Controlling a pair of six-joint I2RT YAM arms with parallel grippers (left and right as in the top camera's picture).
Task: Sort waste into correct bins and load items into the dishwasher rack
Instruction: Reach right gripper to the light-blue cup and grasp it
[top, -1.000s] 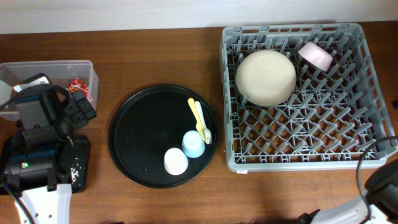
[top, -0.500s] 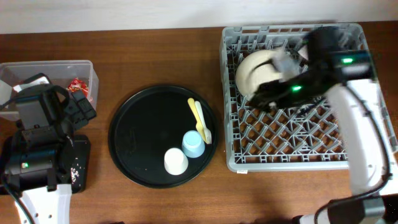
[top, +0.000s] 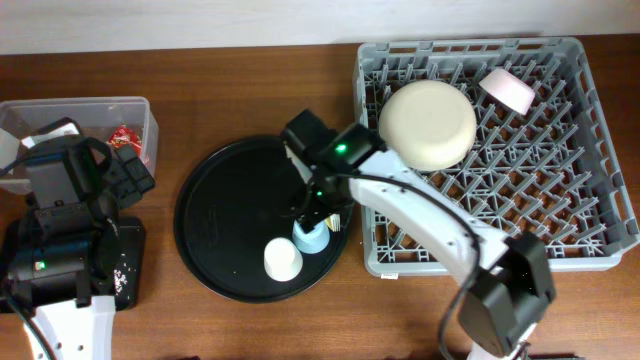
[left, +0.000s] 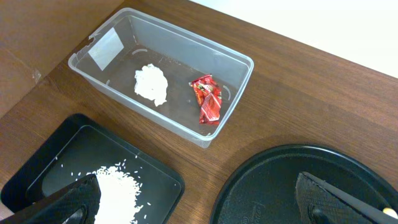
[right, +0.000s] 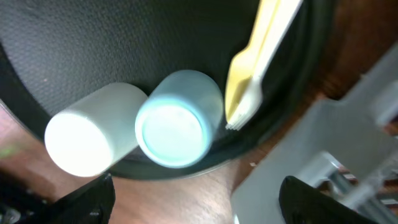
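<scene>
- Right wrist view: my right gripper (right: 199, 196) hangs wide open over the upturned blue cup (right: 179, 118) on the round tray (top: 230, 215). The white cup (right: 93, 134) is against it and the fork (right: 249, 81) just beside.
- Left gripper (left: 199, 199) open, holding nothing, near the black tray (left: 37, 174) of rice (left: 118, 190).
- Napkin (left: 151, 84) and red wrapper (left: 207, 99) in the clear box (left: 236, 62).
- Cream bowl (top: 428, 122) and pink bowl (top: 508, 90) in the rack (top: 590, 150).

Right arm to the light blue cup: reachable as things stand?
Probably yes. The right tool hangs right above the light blue cup, jaws open, with nothing over it. The white cup sits against one side and the fork lies close on the other, so finger room looks tight.
</scene>
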